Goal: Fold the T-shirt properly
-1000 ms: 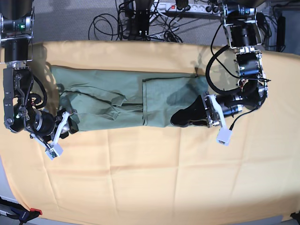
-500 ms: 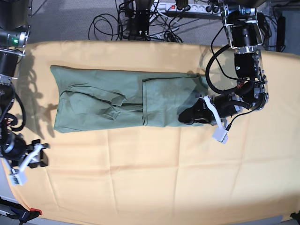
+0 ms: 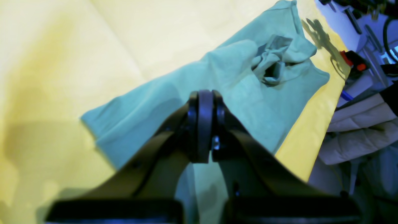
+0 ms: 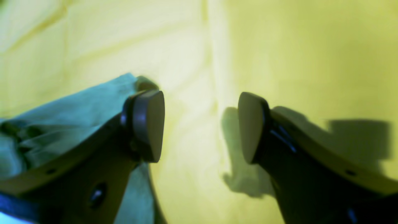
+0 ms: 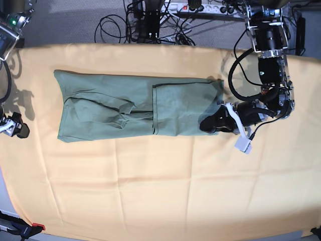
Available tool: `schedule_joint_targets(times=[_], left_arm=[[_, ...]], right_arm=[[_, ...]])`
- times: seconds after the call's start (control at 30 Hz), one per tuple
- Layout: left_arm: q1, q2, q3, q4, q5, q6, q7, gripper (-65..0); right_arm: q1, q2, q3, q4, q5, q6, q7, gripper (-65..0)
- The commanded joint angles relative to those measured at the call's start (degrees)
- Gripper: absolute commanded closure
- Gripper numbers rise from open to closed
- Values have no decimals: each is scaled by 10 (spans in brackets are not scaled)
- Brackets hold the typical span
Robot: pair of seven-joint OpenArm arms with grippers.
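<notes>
The sage-green T-shirt [image 5: 125,108] lies flat in a long folded strip across the far half of the yellow-orange cloth [image 5: 165,191]. My left gripper [image 5: 206,124] hovers at the shirt's right end, shut, with no cloth seen between its pads. In the left wrist view that gripper [image 3: 203,124] points along the T-shirt [image 3: 233,81] toward a bunched sleeve. My right gripper [image 5: 19,130] is at the view's far left edge, apart from the shirt. In the right wrist view it [image 4: 200,124] is open above bare cloth, with a T-shirt [image 4: 62,102] corner behind one finger.
Cables [image 5: 150,25] and a power strip [image 5: 200,7] lie on the floor beyond the table's far edge. A red-tipped clamp [image 5: 30,228] sits at the near left corner. A white padded bundle [image 3: 357,130] shows past the table edge in the left wrist view.
My right gripper left the shirt's lower left corner, swung out to the left edge and opened wider. My left gripper drew back a little to the right, still shut.
</notes>
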Motion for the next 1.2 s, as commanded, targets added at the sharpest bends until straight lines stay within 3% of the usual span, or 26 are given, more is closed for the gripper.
schedule_joint_targets(times=[0.0, 0.2, 0.4, 0.67, 1.03, 1.17], left_arm=[[-11, -8, 0, 9, -19, -1, -12, 0], [-11, -15, 0, 9, -23, -1, -13, 0], [-11, -19, 0, 9, -37, -1, -12, 0], [-12, -27, 0, 9, -52, -1, -8, 0], [-11, -38, 0, 9, -61, -1, -7, 0], [-11, -38, 0, 9, -61, -1, -5, 0]], right_arm=[[1, 14, 5, 4, 31, 9, -5, -392], [-54, 4, 5, 3, 104, 33, -30, -392], [-88, -19, -13, 3, 139, 45, -37, -392], [-83, -32, -137, 3, 130, 45, -36, -392], [-83, -100, -141, 3, 135, 52, -30, -392], [-83, -109, -141, 3, 134, 53, -30, -389]])
